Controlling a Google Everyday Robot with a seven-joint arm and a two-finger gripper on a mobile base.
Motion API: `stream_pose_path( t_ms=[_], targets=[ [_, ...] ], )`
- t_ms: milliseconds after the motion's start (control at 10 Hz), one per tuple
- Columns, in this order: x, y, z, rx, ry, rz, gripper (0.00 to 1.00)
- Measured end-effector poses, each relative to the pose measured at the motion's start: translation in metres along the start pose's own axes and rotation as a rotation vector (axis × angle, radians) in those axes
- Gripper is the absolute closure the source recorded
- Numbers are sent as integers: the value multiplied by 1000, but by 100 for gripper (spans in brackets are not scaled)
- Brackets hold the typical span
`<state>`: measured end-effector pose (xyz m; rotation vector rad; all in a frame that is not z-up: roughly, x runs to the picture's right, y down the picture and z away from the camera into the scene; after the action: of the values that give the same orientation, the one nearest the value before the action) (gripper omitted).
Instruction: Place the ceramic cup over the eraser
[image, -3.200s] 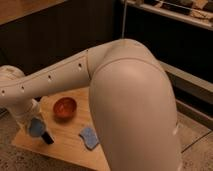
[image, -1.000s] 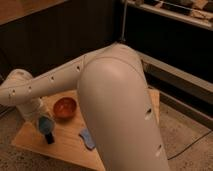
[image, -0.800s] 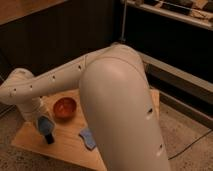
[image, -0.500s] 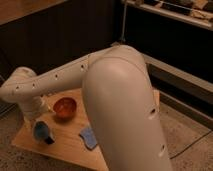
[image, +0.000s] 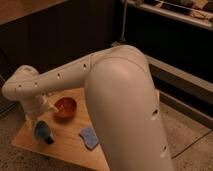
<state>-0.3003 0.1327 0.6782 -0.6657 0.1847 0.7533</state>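
The gripper (image: 41, 120) hangs low over the table's (image: 67, 145) left end, right above the eraser. The arm's round blue wrist part partly hides the eraser (image: 49, 140), which pokes out at its lower right. A red bowl (image: 65, 106) and blue sponge (image: 89, 137) lie nearby.

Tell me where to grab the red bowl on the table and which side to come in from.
Take the red bowl by its rim: it sits upright and open, so one finger could go inside the wall and one outside. Come from above at its right edge, probably, since the arm and pincer crowd its left, beside the eraser. The blue sponge lies apart toward the front.
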Motion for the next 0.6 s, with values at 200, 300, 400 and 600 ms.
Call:
stream_pose_path(
  t_ms=[200,300,400,600],
  targets=[
    [-7,-8,-15,9,-24,23,20],
    [-16,-16,-32,13,-58,44,20],
    [-23,-27,-48,14,-89,76,20],
    [-33,-56,-71,17,-144,175,20]
  ],
)
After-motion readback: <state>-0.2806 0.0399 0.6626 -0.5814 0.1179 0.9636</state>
